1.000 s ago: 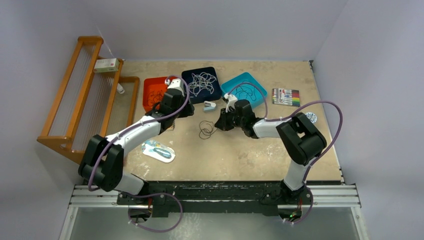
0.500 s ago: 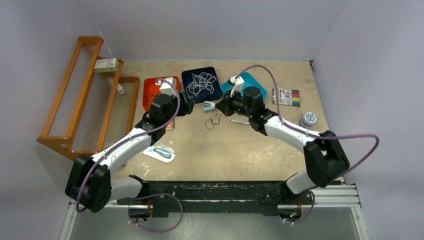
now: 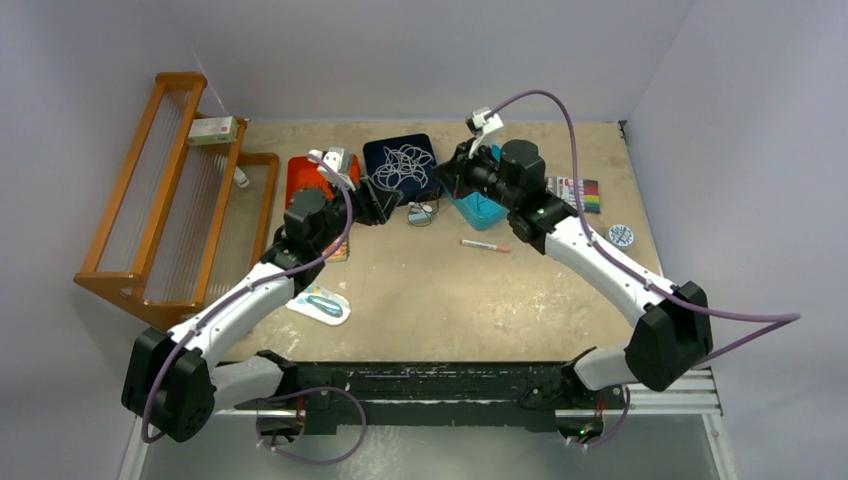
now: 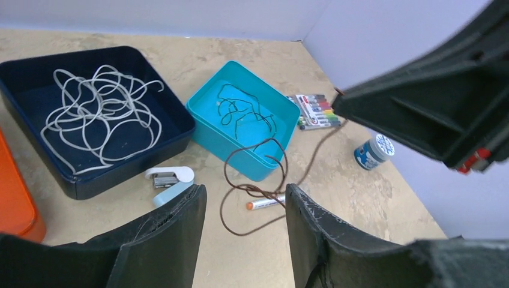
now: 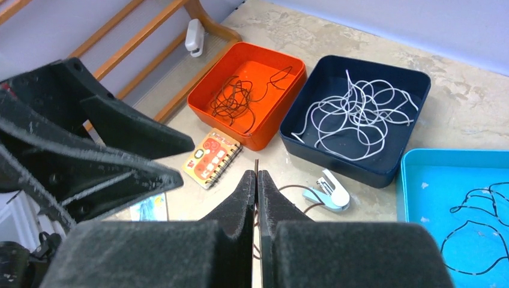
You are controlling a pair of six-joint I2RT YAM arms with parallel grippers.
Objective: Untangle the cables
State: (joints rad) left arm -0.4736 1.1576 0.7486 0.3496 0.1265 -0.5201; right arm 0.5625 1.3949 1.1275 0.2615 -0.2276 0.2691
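"While the right pincer (image 5: 257, 180) is clenched, what does it grasp?"

"It grasps the brown cable (image 4: 224, 180) (one thin strand pinched at its tips); the rest trails down from it in loops."

"And the left pincer (image 4: 245, 191)?"

"It is released, jaws apart, with those loops just beyond its tips. White cables (image 4: 99, 114) lie in the navy tray (image 4: 174, 135) ahead to its left, and a black cable (image 4: 246, 114) lies in the teal tray (image 4: 225, 144) straight ahead."

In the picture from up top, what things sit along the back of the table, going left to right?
Wooden rack, orange tray, navy tray, teal tray, marker pack, little round tub.
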